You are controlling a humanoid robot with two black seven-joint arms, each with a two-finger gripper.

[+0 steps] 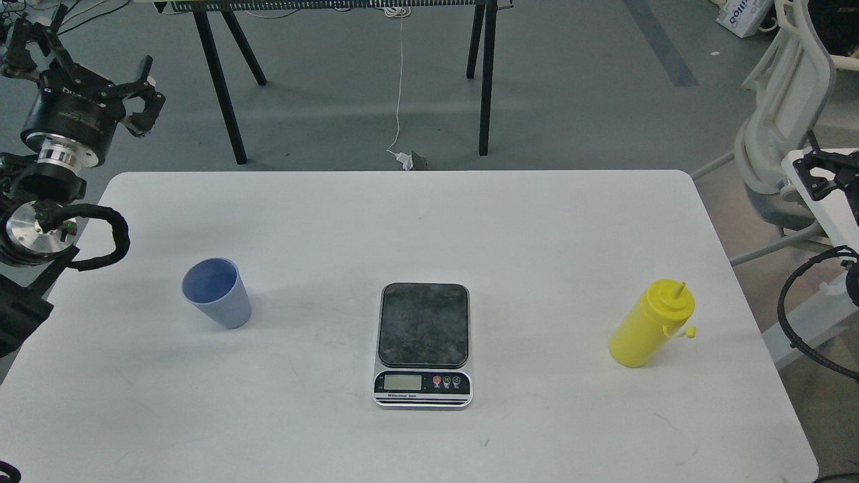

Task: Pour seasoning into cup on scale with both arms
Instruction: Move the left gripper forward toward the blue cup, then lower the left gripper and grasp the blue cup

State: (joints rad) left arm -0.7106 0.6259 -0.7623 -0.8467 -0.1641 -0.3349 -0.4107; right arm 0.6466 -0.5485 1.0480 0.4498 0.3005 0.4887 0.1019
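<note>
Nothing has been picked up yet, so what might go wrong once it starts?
1. The cup stands apart from the scale, so it must be carried over; being light and tapered, it could tip when the left gripper closes its fingers.
2. The yellow squeeze bottle has its cap hanging off the nozzle, so squeezing too hard might squirt seasoning early.
3. The scale's plate is small; a cup set off-center could slide off.

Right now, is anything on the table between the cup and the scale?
No. The cup stands upright left of the scale, and only bare white table lies between them. The scale's dark plate is bare too.
</note>
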